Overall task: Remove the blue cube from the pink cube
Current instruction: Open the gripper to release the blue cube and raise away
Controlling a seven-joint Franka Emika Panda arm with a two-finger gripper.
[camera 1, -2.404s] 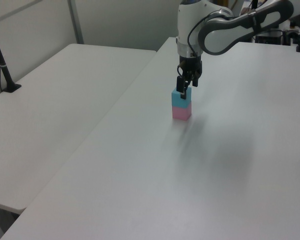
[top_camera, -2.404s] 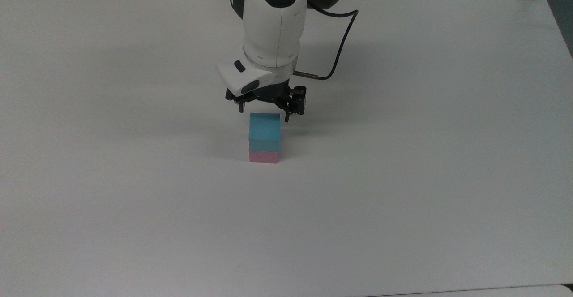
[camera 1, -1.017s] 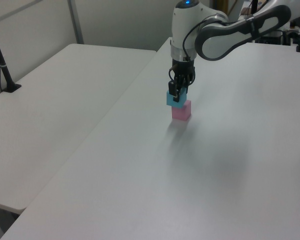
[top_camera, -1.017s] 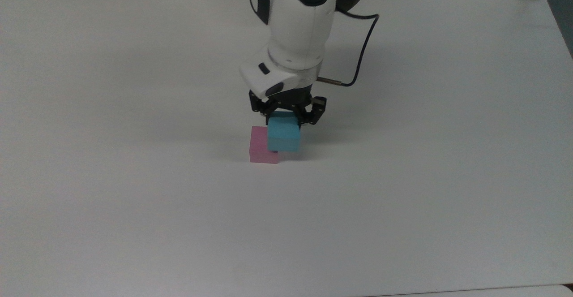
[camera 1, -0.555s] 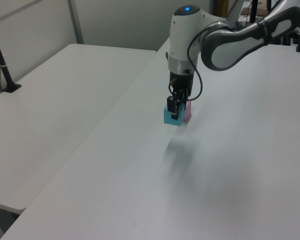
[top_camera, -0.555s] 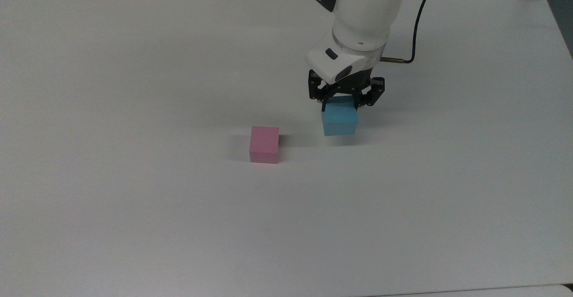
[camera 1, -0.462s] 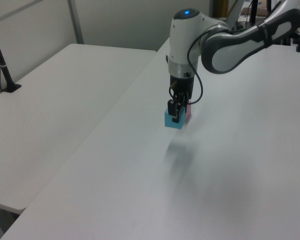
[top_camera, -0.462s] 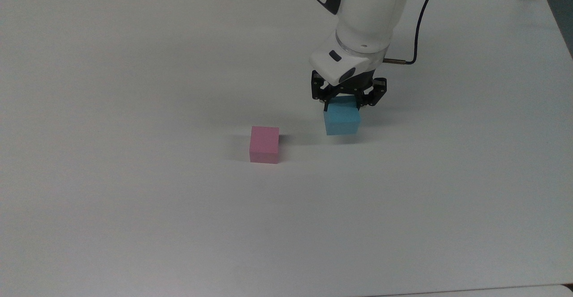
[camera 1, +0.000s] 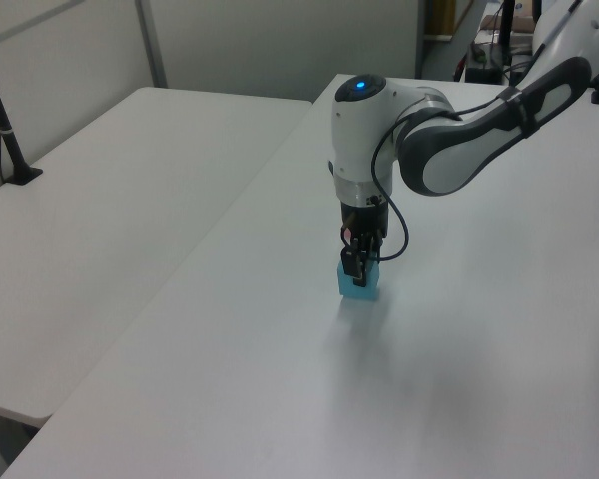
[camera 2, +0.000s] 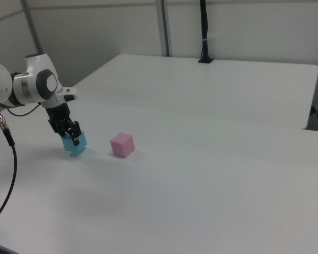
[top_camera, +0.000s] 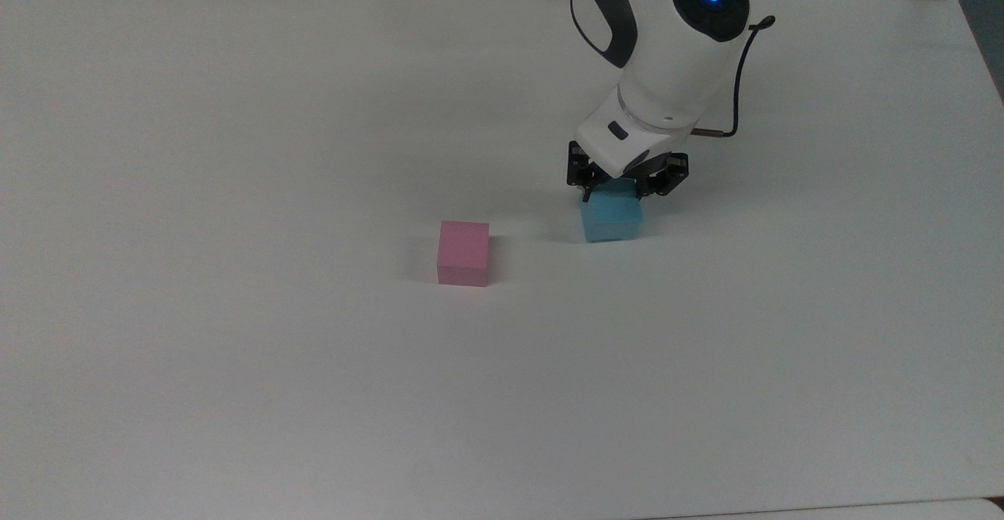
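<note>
In the left view the pink cube was hidden somewhere behind the arm (camera 1: 439, 150) and the blue cube (camera 1: 360, 287), so we placed it from the other two views. The upper part of the arm ran out of the frame at the top of the top view and at the right view's left edge. From the top view, the white wrist housing covered most of the gripper (top_camera: 623, 187), and we made out just the dark linkages on either side of the blue cube (top_camera: 612, 220).

The fingers were pinched onto the blue cube (camera 2: 75, 143), one on each of two opposite faces, with the gap between them no wider than the cube itself. The black finger (camera 1: 353, 261) lay flat against the cube's near face in the left view. We could not tell whether the cube's underside was resting on the white table (top_camera: 235, 387) or sat just above it; it looked at or very near the surface.

The blue cube has no long axis; its faces were about equal, and it sat slightly rotated relative to the table edges in the top view. The pink cube (top_camera: 463, 252) stood alone on the table, well apart from the blue one, to the top view's left of it and a little nearer the camera. In the right view the pink cube (camera 2: 122, 145) lay to the right of the blue cube, one corner turned toward the camera.
</note>
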